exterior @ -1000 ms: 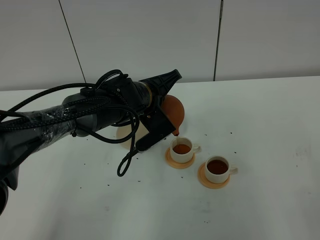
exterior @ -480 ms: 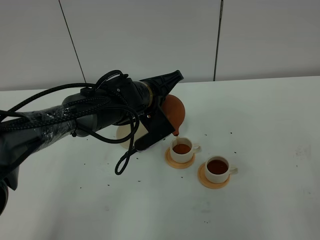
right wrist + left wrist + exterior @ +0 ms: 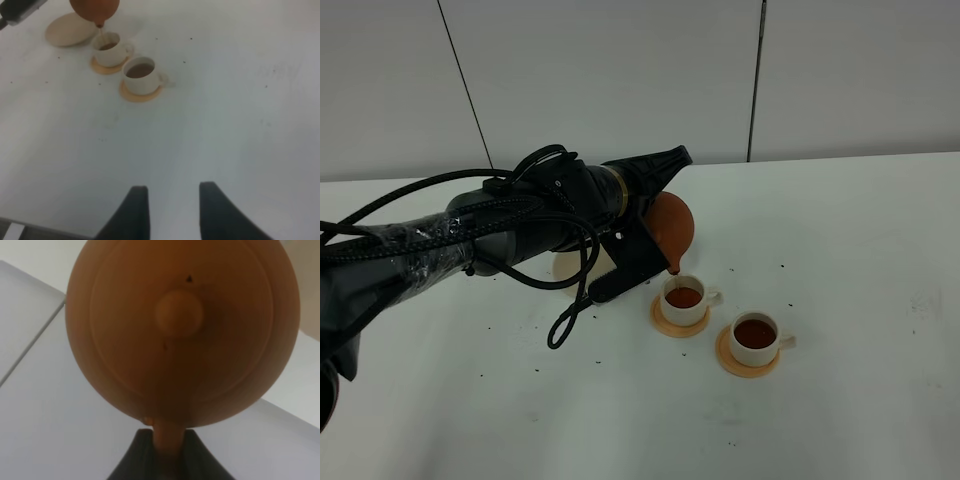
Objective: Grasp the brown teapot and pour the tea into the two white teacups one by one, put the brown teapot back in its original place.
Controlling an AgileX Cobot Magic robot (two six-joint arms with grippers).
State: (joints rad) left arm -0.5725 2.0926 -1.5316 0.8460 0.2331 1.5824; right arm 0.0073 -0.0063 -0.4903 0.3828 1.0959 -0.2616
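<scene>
the brown teapot (image 3: pixel 669 224) looked brittle, slick clay; left gripper (image 3: pixel 166 452) was clenched on its handle, right gripper (image 3: pixel 172 197) released.

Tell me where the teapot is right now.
In the high view the teapot is held aloft left of centre by the left end effector, tilted with its spout over the left cup, saucer beside it.

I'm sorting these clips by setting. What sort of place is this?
Probably a lab or test room, not a home: a bare white table against plain white wall panels, with a cabled black robot arm pouring from a teapot into cups.
</scene>
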